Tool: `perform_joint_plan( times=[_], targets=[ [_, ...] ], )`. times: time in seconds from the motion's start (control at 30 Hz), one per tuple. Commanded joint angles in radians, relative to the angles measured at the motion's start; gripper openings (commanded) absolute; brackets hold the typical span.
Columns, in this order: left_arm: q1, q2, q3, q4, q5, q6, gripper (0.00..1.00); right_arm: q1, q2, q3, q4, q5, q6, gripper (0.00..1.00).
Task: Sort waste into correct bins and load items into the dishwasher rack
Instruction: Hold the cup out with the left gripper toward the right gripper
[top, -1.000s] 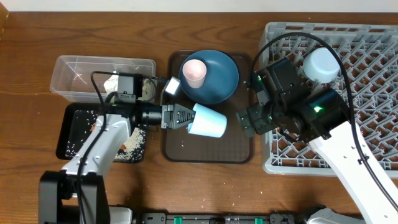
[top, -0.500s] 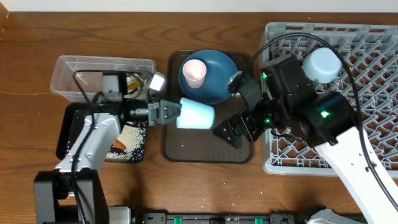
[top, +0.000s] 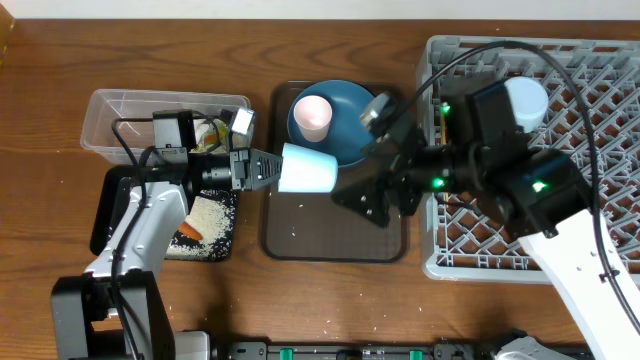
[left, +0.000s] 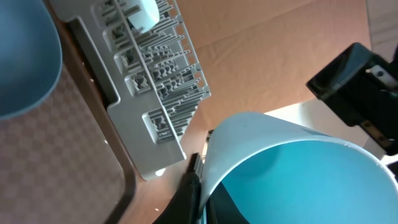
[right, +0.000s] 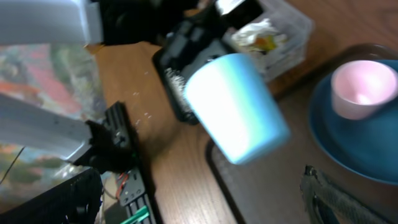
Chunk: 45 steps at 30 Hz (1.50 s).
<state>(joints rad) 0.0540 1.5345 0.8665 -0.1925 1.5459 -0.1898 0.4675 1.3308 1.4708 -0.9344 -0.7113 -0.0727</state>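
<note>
My left gripper (top: 266, 168) is shut on the rim of the light blue cup (top: 308, 169) (left: 292, 168) and holds it on its side above the brown tray. Just right of the cup, my right gripper (top: 362, 162) faces it with jaws open and nothing between them; both fingers show in the right wrist view, the cup (right: 236, 106) ahead of it. The pink cup (top: 313, 116) stands on the blue plate (top: 352, 130). A pale bowl (top: 526, 101) sits in the grey rack (top: 570, 235).
The clear box (top: 120, 115) holds tissue and a wrapper (top: 208, 135). The black tray (top: 115, 205) holds rice (top: 205, 220) and a carrot (top: 190, 232). The brown serving tray (top: 335, 240) lies between the bins and the rack. My right arm reaches over the rack's left edge.
The left gripper has carried the light blue cup a little back and left. The right arm has swung left from the rack over the brown tray, with its open jaws now close to the cup.
</note>
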Motion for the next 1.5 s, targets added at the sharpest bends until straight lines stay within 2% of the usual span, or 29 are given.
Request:
perform_joint_plan(
  times=[0.0,0.2,0.33,0.4,0.5,0.6,0.7,0.83,1.13,1.47],
  targets=[
    [-0.005,-0.016,0.021,0.004,0.026,-0.152,0.06,-0.061,0.002,0.008,-0.007,-0.023,0.028,0.99],
    [-0.018,-0.097,0.021,0.004,0.025,-0.327,0.06,-0.182,0.0,0.008,-0.138,-0.082,0.022,0.99],
    [-0.051,-0.198,0.021,0.021,0.01,-0.404,0.06,-0.261,-0.01,0.008,-0.286,-0.134,-0.077,0.99],
    [-0.066,-0.248,0.021,0.023,-0.05,-0.475,0.07,-0.292,-0.013,0.008,-0.31,-0.191,-0.114,0.99],
    [-0.082,-0.314,0.021,0.03,-0.161,-0.586,0.06,-0.324,-0.013,0.008,-0.3,-0.389,-0.195,0.99],
    [-0.1,-0.348,0.021,0.13,-0.186,-0.729,0.06,-0.33,-0.012,0.008,-0.271,-0.509,-0.221,0.99],
    [-0.127,-0.353,0.021,0.31,-0.186,-0.877,0.06,-0.324,-0.01,0.007,-0.246,-0.513,-0.221,0.99],
    [-0.166,-0.35,0.021,0.497,-0.186,-0.998,0.06,-0.303,-0.008,0.006,-0.212,-0.515,-0.221,0.99],
    [-0.254,-0.351,0.021,0.532,-0.218,-1.028,0.06,-0.287,0.001,0.006,-0.119,-0.521,-0.169,0.99],
    [-0.291,-0.351,0.021,0.577,-0.264,-1.028,0.06,-0.173,0.03,0.006,-0.045,-0.52,-0.148,0.99]
  ],
)
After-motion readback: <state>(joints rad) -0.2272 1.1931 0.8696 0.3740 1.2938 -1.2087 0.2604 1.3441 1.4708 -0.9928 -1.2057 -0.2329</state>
